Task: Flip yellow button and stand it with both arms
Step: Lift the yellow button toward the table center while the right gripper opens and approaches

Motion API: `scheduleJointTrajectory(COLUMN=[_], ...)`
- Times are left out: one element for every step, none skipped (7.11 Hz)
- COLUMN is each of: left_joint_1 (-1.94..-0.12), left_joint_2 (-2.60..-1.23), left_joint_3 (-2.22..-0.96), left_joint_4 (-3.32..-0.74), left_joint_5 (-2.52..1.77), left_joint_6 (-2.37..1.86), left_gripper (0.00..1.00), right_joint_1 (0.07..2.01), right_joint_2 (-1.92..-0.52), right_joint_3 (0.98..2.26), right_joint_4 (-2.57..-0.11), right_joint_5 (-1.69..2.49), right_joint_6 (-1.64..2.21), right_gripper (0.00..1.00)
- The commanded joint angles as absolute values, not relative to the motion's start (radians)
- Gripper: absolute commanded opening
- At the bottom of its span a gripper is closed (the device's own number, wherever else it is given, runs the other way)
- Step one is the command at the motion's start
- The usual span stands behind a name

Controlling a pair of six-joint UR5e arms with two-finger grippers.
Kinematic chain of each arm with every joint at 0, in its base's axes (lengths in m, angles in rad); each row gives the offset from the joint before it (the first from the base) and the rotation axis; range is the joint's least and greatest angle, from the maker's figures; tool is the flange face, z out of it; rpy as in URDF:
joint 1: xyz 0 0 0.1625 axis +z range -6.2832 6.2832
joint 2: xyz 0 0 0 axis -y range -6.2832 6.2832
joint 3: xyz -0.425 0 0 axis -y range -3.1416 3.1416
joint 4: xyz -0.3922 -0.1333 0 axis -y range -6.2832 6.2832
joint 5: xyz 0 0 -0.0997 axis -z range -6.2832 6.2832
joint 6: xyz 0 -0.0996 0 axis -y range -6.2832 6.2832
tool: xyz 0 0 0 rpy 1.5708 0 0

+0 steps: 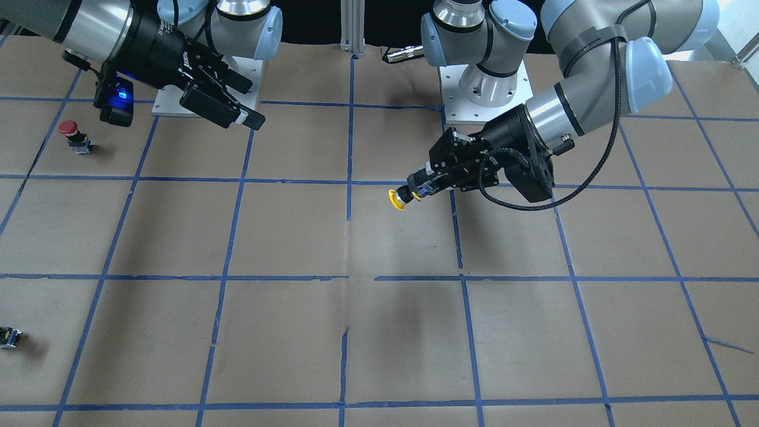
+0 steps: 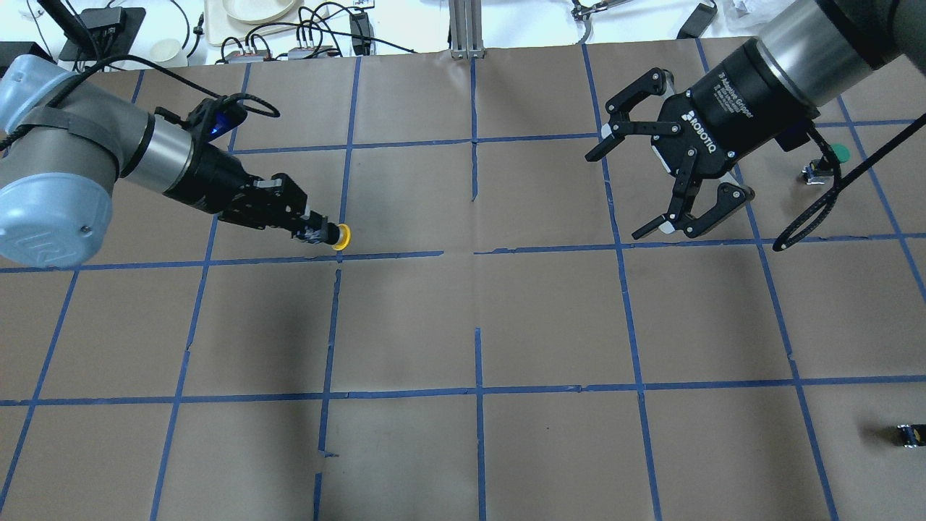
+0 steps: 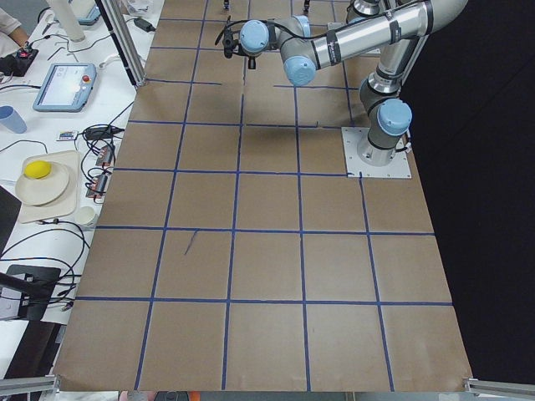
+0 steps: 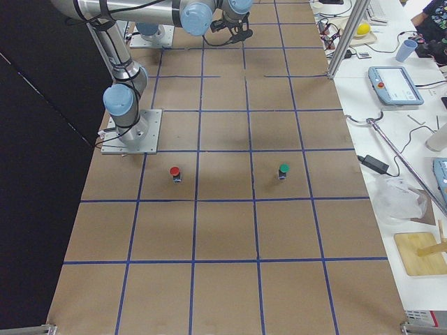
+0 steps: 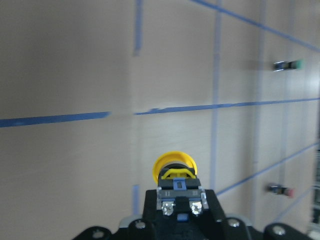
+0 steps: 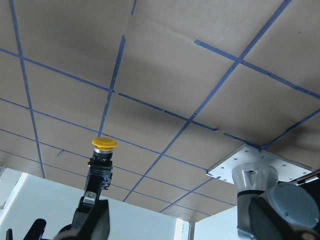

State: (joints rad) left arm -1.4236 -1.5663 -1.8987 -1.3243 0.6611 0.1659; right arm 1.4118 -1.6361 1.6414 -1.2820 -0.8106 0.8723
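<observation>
The yellow button (image 2: 340, 236) has a round yellow cap on a black and grey body. My left gripper (image 2: 312, 231) is shut on its body and holds it on its side above the table, with the cap pointing toward the table's middle. It also shows in the front view (image 1: 396, 199), in the left wrist view (image 5: 173, 167) and in the right wrist view (image 6: 104, 144). My right gripper (image 2: 616, 194) is open and empty. It hangs above the table far to the right of the button, with its jaws turned toward the button.
A red-capped button (image 1: 70, 133) and a green-capped button (image 2: 832, 155) stand on the table on the right arm's side. Blue tape lines grid the brown table (image 2: 463, 325).
</observation>
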Motion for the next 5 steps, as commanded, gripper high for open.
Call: scheduleJointTrajectory(left_joint_1=[-1.478,-1.52,-1.544,-1.551,-1.56], left_joint_2=[-1.546,-1.546,-1.536,-1.54,-1.549], left_joint_3=[-1.902,-1.901,-1.913,-1.914,-1.911], left_joint_4=[-1.324,-1.324,-1.324,-1.324,-1.324], left_joint_5=[0.406,0.311,0.296,0.214,0.187], left_joint_6=[0.131,0.082,0.077,0.071,0.066], left_gripper=[0.05,0.03,0.02,0.02,0.02], right_joint_1=[1.363,1.329,1.325,1.324,1.324], right_joint_2=[-1.618,-1.617,-1.608,-1.606,-1.611], right_joint_3=[1.641,1.643,1.669,1.71,1.718], right_joint_4=[-1.281,-1.273,-1.261,-1.252,-1.247], right_joint_5=[-0.702,-0.637,-0.611,-0.53,-0.519], right_joint_6=[0.893,0.893,0.894,0.902,0.905], right_gripper=[1.0,1.0,1.0,1.0,1.0])
